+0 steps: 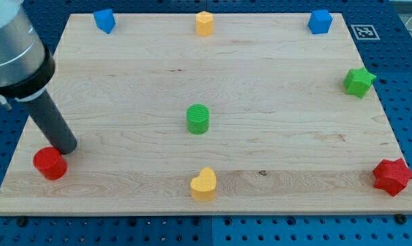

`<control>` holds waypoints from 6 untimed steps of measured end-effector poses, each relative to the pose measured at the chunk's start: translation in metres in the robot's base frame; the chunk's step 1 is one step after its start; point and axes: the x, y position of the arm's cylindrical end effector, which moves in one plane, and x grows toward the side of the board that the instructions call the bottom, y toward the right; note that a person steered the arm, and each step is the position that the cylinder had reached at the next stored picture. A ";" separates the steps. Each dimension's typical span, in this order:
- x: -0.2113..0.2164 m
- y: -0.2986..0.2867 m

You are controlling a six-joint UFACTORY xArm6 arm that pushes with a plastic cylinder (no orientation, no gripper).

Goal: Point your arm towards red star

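Observation:
The red star [393, 176] lies at the view's bottom right corner of the wooden board [274, 102]. My tip [65, 147] is at the far left of the board, just above and right of a red round block [50, 163], nearly touching it. The red star is far to the right of my tip, across the whole board.
A yellow heart [203, 184] sits at the bottom middle, a green cylinder [198, 119] at the centre, a green star [359, 82] at the right edge. Along the top are a blue block [104, 20], a yellow block [204, 23] and a blue block [320, 21].

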 end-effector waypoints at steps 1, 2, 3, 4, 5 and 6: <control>0.013 0.000; 0.012 0.000; 0.004 0.034; 0.004 0.135; 0.004 0.233; 0.004 0.334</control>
